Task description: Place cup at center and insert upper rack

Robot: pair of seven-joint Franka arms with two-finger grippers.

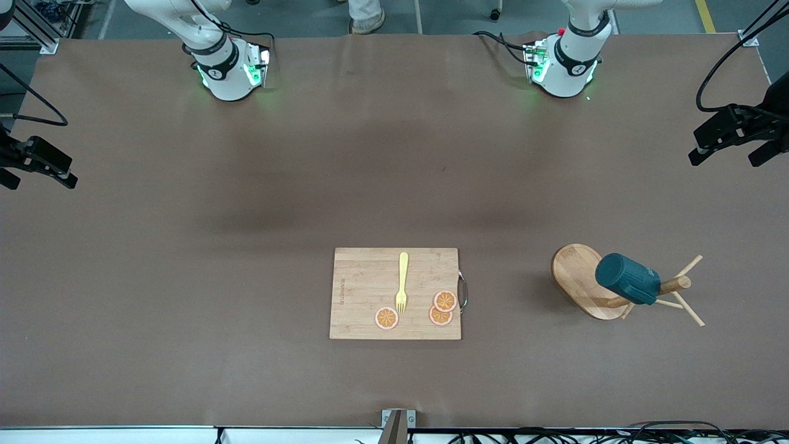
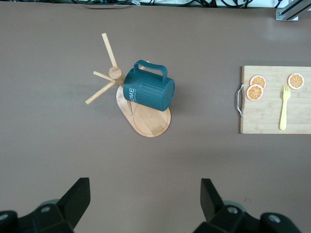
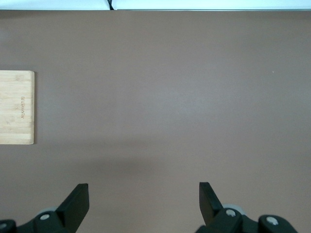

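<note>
Cup [image 1: 627, 279] and upper rack [image 1: 582, 279] sit together toward the left arm's end of the table, well apart from the cutting board [image 1: 370, 290], which serves as the landmark here. The rack stands on its oval base, the base's long axis running slantwise, its one end nearer the front camera than the other. Its round post [image 1: 675, 284] rises from the end of the base away from the board, with thin pegs [image 1: 689, 266] fanning out around it. The teal cup hangs tipped on its side on a peg, clear of the table, its long axis lying roughly level; its closed bottom faces the board's end of the table and its mouth faces the post. In the left wrist view the cup [image 2: 148, 91] shows its small handle [image 2: 150, 68] along the side that faces the front camera, above the base [image 2: 151, 124].

On the board lie a yellow fork [image 1: 402, 280], tines toward the front camera, and three orange slices [image 1: 442, 307]; a metal handle [image 1: 463, 291] is on the board's edge facing the rack.

Left gripper [image 2: 146, 206] hangs high above bare table, farther from the front camera than the rack, fingers [image 2: 77, 198] spread wide and holding nothing. Right gripper [image 3: 143, 204] hangs high above bare table toward the right arm's end from the board, fingers [image 3: 75, 201] likewise spread wide and empty. Both arms wait.
</note>
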